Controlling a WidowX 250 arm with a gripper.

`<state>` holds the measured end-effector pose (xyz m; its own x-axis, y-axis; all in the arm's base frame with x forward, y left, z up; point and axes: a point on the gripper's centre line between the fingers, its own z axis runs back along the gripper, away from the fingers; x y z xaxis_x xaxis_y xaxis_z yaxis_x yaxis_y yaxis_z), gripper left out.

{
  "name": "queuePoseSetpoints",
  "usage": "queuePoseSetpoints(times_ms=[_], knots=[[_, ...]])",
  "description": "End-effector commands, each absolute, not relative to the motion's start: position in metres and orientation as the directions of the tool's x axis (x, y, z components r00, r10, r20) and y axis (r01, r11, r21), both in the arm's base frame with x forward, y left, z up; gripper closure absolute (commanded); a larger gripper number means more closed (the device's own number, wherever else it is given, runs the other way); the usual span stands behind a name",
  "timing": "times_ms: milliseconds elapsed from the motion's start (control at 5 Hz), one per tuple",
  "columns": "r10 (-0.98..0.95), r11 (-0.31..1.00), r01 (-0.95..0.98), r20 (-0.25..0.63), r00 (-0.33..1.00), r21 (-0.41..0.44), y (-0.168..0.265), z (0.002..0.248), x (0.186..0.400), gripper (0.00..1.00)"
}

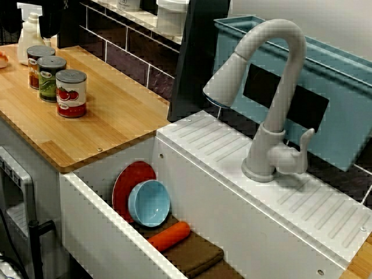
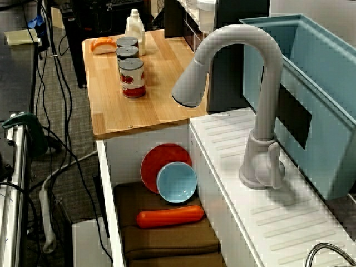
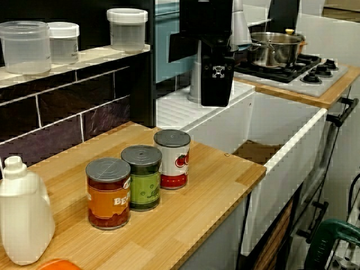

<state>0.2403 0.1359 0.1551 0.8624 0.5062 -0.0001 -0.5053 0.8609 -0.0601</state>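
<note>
Orange carrot [image 2: 170, 216] lying flat on brown cloth [image 2: 167, 238], near blue bowl [image 2: 177, 182].

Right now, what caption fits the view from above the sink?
Orange carrot lies on brown cloth in the sink, blue bowl leaning on red plate behind; three cans on the counter.

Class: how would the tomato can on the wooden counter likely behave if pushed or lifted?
The tomato can looks rigid, so it probably won't deform when gripped. Standing upright and taller than wide, it may tip if pushed near its lid. Its round side suggests it would then roll on the wooden counter.
</note>
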Motion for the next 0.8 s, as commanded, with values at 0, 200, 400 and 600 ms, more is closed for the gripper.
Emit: queuePoseSetpoints(times_ms=[0,200,400,600], knots=[[0.506,0.861,-0.505,0.0,0.862,-0.06,0.136,0.155,0.24,0.0],[0.545,0.838,-0.543,0.033,0.838,-0.054,0.141,0.157,0.255,0.0],[0.623,0.781,-0.625,0.106,0.775,-0.019,0.146,0.158,0.27,0.0],[0.662,0.744,-0.668,0.148,0.734,-0.016,0.167,0.162,0.283,0.0]])
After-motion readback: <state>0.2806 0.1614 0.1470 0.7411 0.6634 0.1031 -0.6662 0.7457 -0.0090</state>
